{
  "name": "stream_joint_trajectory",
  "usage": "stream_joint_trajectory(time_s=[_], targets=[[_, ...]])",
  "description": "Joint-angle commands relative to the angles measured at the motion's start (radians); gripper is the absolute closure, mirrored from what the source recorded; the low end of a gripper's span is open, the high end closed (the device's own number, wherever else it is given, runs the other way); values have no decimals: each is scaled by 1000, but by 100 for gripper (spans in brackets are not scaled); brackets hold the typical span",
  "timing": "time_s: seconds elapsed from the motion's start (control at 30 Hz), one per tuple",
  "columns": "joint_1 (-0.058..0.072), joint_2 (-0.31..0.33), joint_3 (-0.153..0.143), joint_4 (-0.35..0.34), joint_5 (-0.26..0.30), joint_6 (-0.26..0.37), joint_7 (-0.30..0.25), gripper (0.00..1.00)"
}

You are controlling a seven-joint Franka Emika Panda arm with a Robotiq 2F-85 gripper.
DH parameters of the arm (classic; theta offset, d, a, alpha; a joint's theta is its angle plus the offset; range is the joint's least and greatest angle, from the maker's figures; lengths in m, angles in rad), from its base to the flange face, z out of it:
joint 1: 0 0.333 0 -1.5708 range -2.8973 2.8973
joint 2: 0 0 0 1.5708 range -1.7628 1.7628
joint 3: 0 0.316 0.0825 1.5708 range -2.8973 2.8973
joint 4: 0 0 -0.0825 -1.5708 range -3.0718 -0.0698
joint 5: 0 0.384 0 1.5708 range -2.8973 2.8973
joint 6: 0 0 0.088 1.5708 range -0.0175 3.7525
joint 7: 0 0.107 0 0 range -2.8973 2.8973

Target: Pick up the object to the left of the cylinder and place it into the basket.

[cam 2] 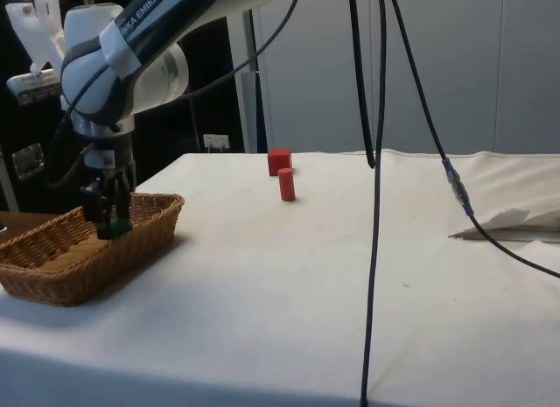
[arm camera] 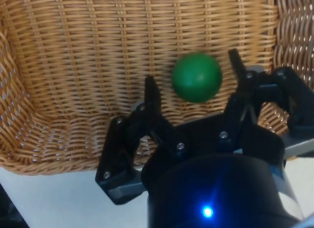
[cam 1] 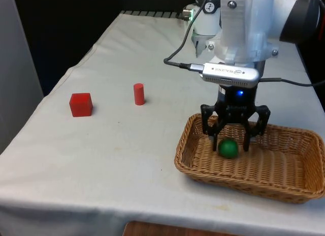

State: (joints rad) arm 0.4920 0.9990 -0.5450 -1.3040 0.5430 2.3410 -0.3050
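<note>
The claw (cam 1: 229, 139) hangs open inside the wicker basket (cam 1: 297, 188) with the green ball (cam 1: 228, 148) resting on the weave directly below, between its spread fingers and untouched.

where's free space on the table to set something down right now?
Bare cloth runs between the red cube and the basket, and ahead of the red cylinder to the near edge. The basket's left end, in the front view, is crowded: the open gripper hangs there over the green ball. Its right end is bare.
</note>
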Motion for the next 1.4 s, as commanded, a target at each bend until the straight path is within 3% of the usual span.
stream_joint_trajectory(time_s=[0.0,0.03,0.17,0.2,0.57,0.77,0.8,0.83,1.03,1.1,1.13,1.17,1.37], targets=[[1,1,-1,1,0,0,4,61],[2,1,-2,2,0,0,4,41],[2,2,-2,2,0,-1,5,3],[2,2,-2,2,0,-1,5,0],[0,-2,-1,0,0,-2,-2,0],[20,-35,-17,-40,-6,-2,-16,0],[11,-22,-13,-18,-3,-10,-13,0],[23,-40,-19,-47,-6,-2,-18,0],[38,-81,-26,-93,-18,2,-30,0],[41,-95,-26,-108,-25,4,-32,0],[28,-83,-20,-84,-25,-10,-29,0],[45,-110,-27,-123,-32,3,-34,0],[55,-162,-27,-171,-55,4,-36,0]])
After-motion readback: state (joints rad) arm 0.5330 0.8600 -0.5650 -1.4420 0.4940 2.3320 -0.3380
